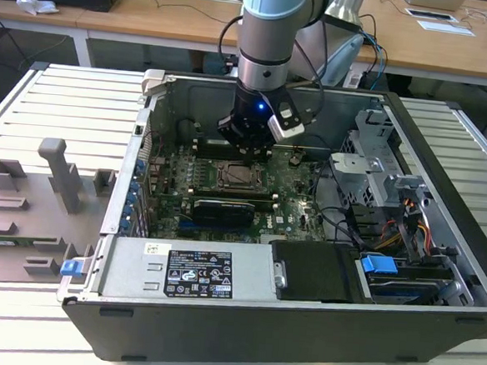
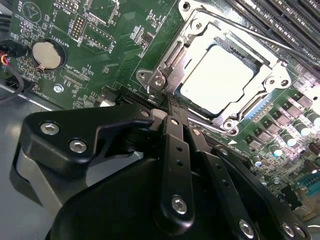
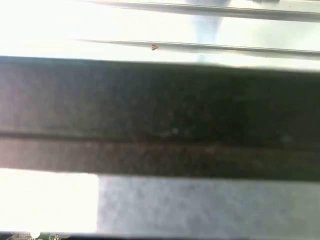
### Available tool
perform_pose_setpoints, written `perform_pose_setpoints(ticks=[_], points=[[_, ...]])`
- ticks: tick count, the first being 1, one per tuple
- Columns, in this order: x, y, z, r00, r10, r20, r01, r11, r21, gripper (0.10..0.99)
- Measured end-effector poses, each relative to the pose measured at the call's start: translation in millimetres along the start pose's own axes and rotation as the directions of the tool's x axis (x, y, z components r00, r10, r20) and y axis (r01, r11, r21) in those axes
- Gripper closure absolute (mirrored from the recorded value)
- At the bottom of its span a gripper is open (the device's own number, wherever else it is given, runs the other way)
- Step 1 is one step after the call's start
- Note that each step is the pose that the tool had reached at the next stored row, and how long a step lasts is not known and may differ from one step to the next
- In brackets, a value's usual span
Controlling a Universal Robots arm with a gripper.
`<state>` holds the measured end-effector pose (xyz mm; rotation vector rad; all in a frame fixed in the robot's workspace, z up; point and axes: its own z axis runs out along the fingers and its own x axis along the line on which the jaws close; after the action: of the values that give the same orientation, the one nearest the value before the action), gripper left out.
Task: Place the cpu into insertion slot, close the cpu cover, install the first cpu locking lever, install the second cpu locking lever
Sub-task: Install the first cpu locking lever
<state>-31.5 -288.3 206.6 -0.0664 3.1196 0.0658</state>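
Observation:
In the second wrist view the cpu [image 2: 217, 80] lies flat in the insertion slot [image 2: 252, 107], its silver top showing through the window of the cpu cover [image 2: 172, 57], which is down over it. A thin wire lever [image 2: 265, 42] runs along the far side of the socket. My gripper [image 2: 169, 106] is shut, its black fingers [image 2: 175, 145] pressed together with the tips at the socket's near corner, beside the cover's hinge. In the exterior view the gripper [image 1: 248, 145] hangs just behind the insertion slot [image 1: 237, 175] inside the open computer case.
A coin battery [image 2: 46, 54] and memory slots [image 2: 285, 20] flank the socket. A black expansion card [image 1: 222, 212], a power supply [image 1: 191, 271] and a drive cage [image 1: 378, 171] crowd the case. Grey fixtures [image 1: 60, 174] stand on the table at the exterior view's left.

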Motion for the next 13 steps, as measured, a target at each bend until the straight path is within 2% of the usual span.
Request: perform_pose_setpoints(ticks=[10,11,13], points=[[0.0,-4.2,3.5,1.0,0.0,-0.0067,0.0,1.0,0.002,0.98],[-0.1,-4.3,3.5,1.0,0.0,-0.0063,0.0,1.0,-0.004,0.98],[-0.2,-4.2,4.0,1.0,0.0,-0.0056,-0.001,0.9997,-0.023,0.98]])
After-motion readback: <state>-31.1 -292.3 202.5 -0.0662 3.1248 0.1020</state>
